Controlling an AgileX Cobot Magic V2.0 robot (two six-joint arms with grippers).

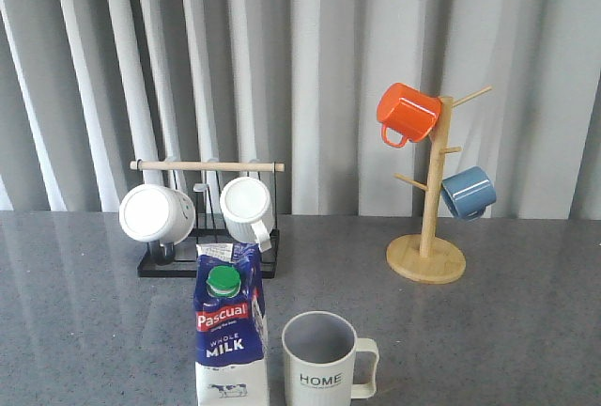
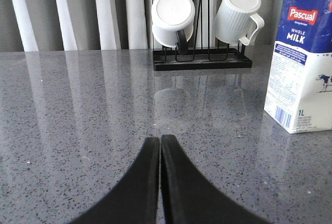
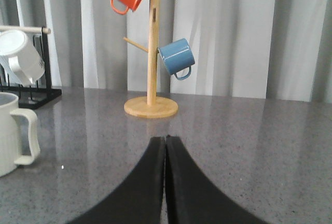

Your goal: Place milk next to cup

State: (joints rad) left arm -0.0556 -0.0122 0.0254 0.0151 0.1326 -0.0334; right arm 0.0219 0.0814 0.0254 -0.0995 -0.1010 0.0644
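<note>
A: Where does the milk stand, and why does that matter to you?

B: It stands upright near the front edge of the table, green cap up, label toward the front camera. The cup, lettered HOME, stands just beside it on the right, mouth up, handle pointing toward the right edge. A narrow strip of table shows between them, so they look apart, not touching. Judged from this layout, the placement you want appears already met.

A: What are the arms doing?

B: Neither holds anything. The left gripper has its fingers pressed together over bare table, with the milk off toward the cup's side of it. The right gripper likewise shows its fingers pressed together; the cup's handle sits at the margin of that view. Both arms are out of the front view.

A: And the surroundings?

B: Toward the back edge, behind the milk, a black wire rack with a wooden bar carries two white ribbed mugs tipped on their sides. Toward the back right, a wooden mug tree hangs an orange mug and a blue mug from its pegs. Both stand well apart from the milk, so you need not fear a collision there.
</note>
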